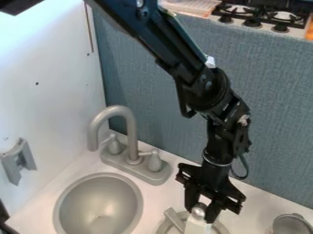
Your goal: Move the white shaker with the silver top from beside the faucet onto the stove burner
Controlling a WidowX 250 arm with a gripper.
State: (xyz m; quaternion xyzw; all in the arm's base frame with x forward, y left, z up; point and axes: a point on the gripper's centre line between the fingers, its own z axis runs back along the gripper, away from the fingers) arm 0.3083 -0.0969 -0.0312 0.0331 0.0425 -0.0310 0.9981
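The black gripper (202,211) hangs down at the lower right of centre, over the counter right of the sink. Between its fingers is a small white object with a rounded silver top (198,212), and the fingers press against its two sides. Its lower part runs out of the bottom edge. Around and behind it shows the curved rim of a round grey metal item (223,227), cut off by the same edge. A short grey bar (174,220) lies across that rim on the left.
Left of the gripper are a round grey sink basin (98,205) and a grey faucet (129,132) with two knobs. A metal cup (290,224) stands at the lower right. Behind rises a blue-grey panel (269,114), with a stove top (263,16) beyond. A grey bracket (18,160) is on the white left wall.
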